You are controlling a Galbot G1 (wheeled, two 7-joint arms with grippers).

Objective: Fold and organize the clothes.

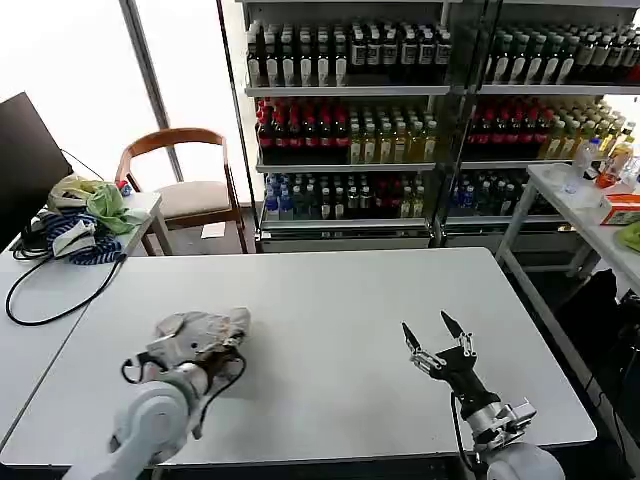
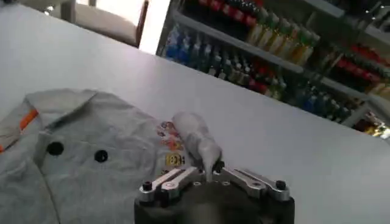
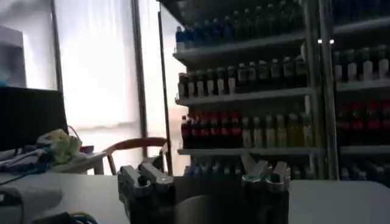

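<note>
White table (image 1: 340, 320), wooden chair (image 1: 185, 170) behind, drink shelves (image 1: 350, 120) at back, cables (image 1: 60, 250) on side table.

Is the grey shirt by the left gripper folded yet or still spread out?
Not folded yet: the shirt lies rumpled and partly spread out on the table, collar and buttons facing up, under the left gripper.

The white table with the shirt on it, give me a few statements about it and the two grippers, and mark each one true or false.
1. The grey shirt lies on the white table on the robot's left side. True.
2. The right gripper holds the shirt. False: it is open above bare table, apart from the shirt.
3. The shirt shows an orange-trimmed collar and dark buttons. True.
4. The left gripper is at the shirt's chest print. True.
5. The wooden chair stands on the table. False: it stands on the floor behind it.
</note>
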